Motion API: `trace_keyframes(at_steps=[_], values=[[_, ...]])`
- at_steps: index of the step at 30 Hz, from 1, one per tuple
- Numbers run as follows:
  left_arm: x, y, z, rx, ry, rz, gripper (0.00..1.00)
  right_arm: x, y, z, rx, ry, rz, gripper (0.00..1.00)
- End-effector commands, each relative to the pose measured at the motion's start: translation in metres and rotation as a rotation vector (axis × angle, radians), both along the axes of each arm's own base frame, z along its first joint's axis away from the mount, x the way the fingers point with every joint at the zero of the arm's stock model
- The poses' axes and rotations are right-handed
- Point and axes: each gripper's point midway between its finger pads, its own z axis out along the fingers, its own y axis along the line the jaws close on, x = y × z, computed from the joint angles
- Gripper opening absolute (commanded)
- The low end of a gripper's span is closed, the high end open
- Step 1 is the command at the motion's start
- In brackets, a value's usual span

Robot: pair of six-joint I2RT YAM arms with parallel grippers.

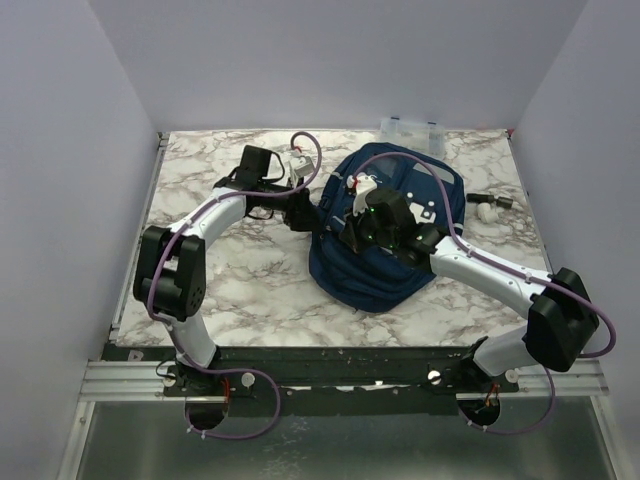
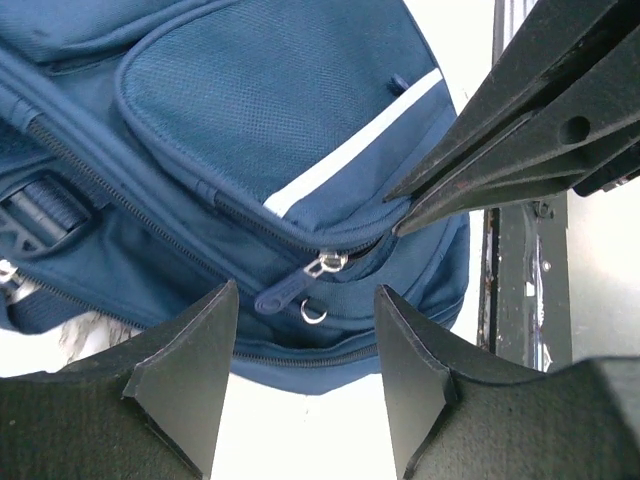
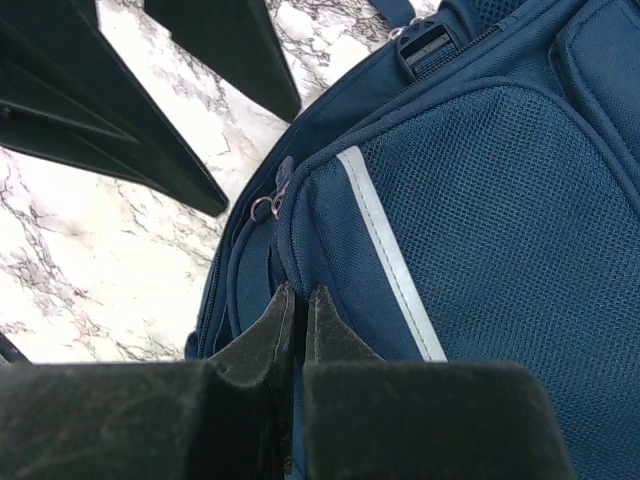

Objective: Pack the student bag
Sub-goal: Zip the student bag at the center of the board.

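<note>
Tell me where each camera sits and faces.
Top external: high behind, looking down on table, student bag; both arms show.
Left wrist: at the bag's side, facing its zipper pull; open left gripper below.
Right wrist: over the bag, facing its front pocket; right gripper shut there.
Both wrist views share the zipper pull and each other's gripper.

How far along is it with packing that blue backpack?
Nothing visibly packed yet. The student bag lies flat on the table. In hand: the right jaws, shut, seem to pinch its fabric beside a zip pull, and the open left jaws face that pull. Left: opening it and loading items.
</note>
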Motion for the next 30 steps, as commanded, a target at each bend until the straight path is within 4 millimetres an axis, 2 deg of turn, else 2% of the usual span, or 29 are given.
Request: trace_keyframes(at_steps=[1, 5, 9, 17, 22, 24, 26, 29, 30], values=[[-0.011, -0.019, 0.006, -0.057, -0.036, -0.134, 0.59, -0.002, 0.007, 0.016, 0.064, -0.017, 0.023, 0.01], [-0.022, -0.025, 0.000, -0.085, 0.010, -0.178, 0.59, -0.004, 0.011, 0.011, 0.065, -0.006, 0.045, 0.01], [-0.027, -0.024, -0.011, -0.075, 0.044, -0.179, 0.56, -0.005, 0.011, 0.005, 0.069, -0.002, 0.045, 0.01], [-0.029, -0.018, -0.023, 0.000, 0.080, -0.124, 0.35, -0.007, 0.013, 0.000, 0.073, 0.005, 0.054, 0.01], [-0.038, -0.020, -0.029, 0.037, 0.127, -0.109, 0.30, -0.006, 0.013, 0.005, 0.085, -0.009, 0.052, 0.01], [-0.037, -0.021, -0.031, 0.073, 0.137, -0.090, 0.21, -0.005, 0.013, 0.004, 0.082, -0.007, 0.051, 0.00], [-0.031, -0.017, -0.037, 0.134, 0.150, -0.026, 0.07, -0.005, 0.012, 0.005, 0.072, 0.007, 0.040, 0.01], [-0.025, -0.014, -0.049, 0.279, 0.121, 0.082, 0.00, -0.005, 0.012, 0.004, 0.091, 0.006, 0.028, 0.01], [-0.029, -0.014, -0.050, 0.330, 0.099, 0.095, 0.00, -0.004, 0.014, 0.004, 0.102, 0.008, 0.022, 0.01]])
